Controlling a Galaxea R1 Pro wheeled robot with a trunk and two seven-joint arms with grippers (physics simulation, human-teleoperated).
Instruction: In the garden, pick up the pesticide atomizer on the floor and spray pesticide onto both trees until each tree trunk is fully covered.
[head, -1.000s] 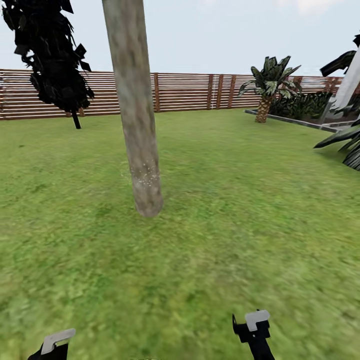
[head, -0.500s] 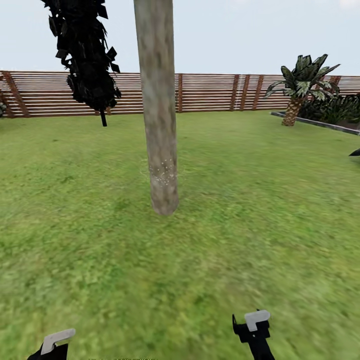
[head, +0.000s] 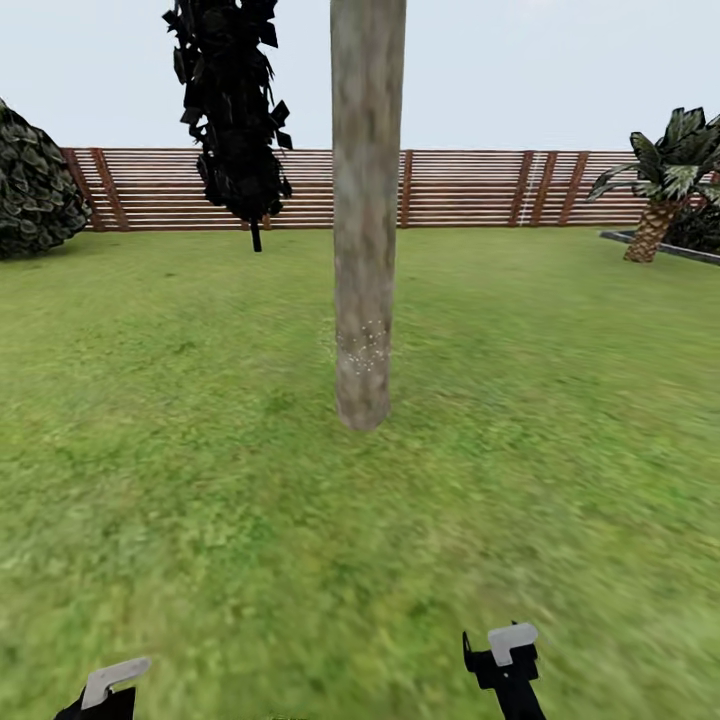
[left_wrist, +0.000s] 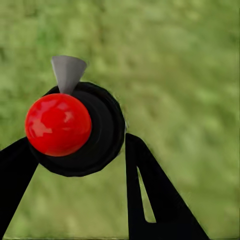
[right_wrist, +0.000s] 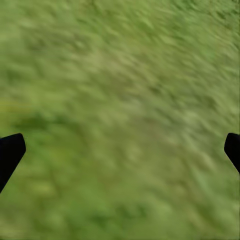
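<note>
Atomizer in the left gripper, tree trunk dead ahead.

Head view: the mottled grey-brown tree trunk (head: 364, 215) stands at twelve o'clock on the lawn (head: 200, 480), pale specks low down; I'd lift the nozzle and sweep upward.
Left wrist view: left gripper (left_wrist: 75, 150) clamps the pesticide atomizer (left_wrist: 75, 127), glossy red ball, black round body, grey cone nozzle.
Right wrist view: right gripper (right_wrist: 120, 150) spread wide, empty, over blurred grass.

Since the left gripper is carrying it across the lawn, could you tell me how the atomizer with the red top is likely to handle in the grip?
The atomizer looks rigid, so it likely won't flex. Its round black body may twist between the left gripper fingers. The glossy red top looks slick, probably poor to grip.
</note>
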